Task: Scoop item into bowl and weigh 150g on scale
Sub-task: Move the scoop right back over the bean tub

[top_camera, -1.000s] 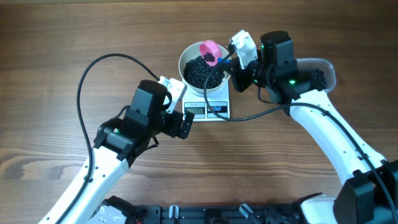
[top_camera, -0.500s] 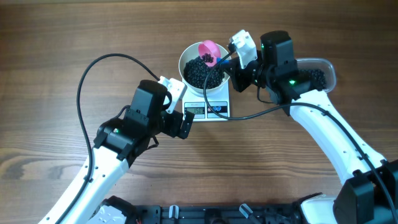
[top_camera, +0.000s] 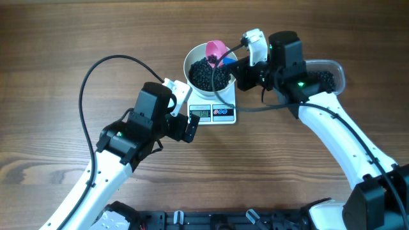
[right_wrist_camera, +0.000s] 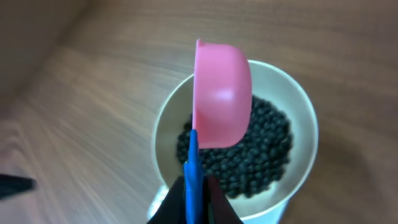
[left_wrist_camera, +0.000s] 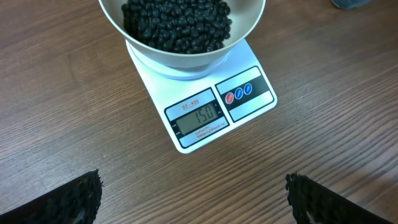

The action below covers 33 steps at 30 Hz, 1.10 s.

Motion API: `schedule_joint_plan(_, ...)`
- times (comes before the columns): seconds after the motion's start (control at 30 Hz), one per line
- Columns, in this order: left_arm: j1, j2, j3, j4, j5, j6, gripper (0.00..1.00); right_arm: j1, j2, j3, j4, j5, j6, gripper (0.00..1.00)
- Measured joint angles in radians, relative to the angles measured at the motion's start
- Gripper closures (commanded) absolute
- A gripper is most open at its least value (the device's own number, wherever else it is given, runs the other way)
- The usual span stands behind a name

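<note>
Toward the lower left of the overhead view, the left end effector (top_camera: 184, 125) hangs just beside the scale (top_camera: 220, 115), holding nothing. Its fingers (left_wrist_camera: 74, 199) are spread wide at the bottom corners of its wrist view. I think it is parked there so its camera looks straight at the display (left_wrist_camera: 198, 115), which shows 150.

At upper centre the white bowl (top_camera: 189, 61) sits squarely on the scale's platform, so everything in it gets weighed. The black beans (top_camera: 206, 75) only cover the bottom of it.

Above the bowl's far rim is a pink scoop (top_camera: 216, 49), tipped on its side. The right end effector (right_wrist_camera: 194, 198) is pressed together on the scoop's blue handle (right_wrist_camera: 192, 158). I cannot tell whether any beans are left in the scoop, but any that fall should land in the bowl.

At the upper right, partly under the right arm, a clear tub (top_camera: 327, 78) holds more beans.
</note>
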Motion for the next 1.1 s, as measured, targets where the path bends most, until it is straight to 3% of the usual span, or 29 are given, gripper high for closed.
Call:
schedule_joint_plan(0.03, 0.000, 0.000, 0.000, 0.000, 0.000, 0.000, 0.00, -0.019, 0.000, 0.000, 0.018, -0.055, 0.090, 0.96)
schedule_joint_plan(0.27, 0.000, 0.000, 0.000, 0.000, 0.000, 0.000, 0.00, -0.265, -0.004, 0.000, 0.060, -0.206, 0.288, 0.96)
schedule_joint_plan(0.5, 0.000, 0.000, 0.000, -0.001, 0.000, 0.000, 0.00, -0.596, -0.081, 0.000, -0.043, -0.332, 0.335, 0.96)
schedule_joint_plan(0.77, 0.000, 0.000, 0.000, 0.000, 0.000, 0.000, 0.00, -0.850, -0.087, 0.001, -0.285, -0.318, 0.315, 0.96)
schedule_joint_plan(0.93, 0.000, 0.000, 0.000, 0.000, 0.000, 0.000, 0.00, -0.867, -0.087, 0.000, -0.408, -0.264, 0.254, 0.96)
schedule_joint_plan(1.1, 0.000, 0.000, 0.000, 0.000, 0.000, 0.000, 0.00, -0.848, -0.088, -0.055, -0.366, -0.215, 0.233, 0.96)
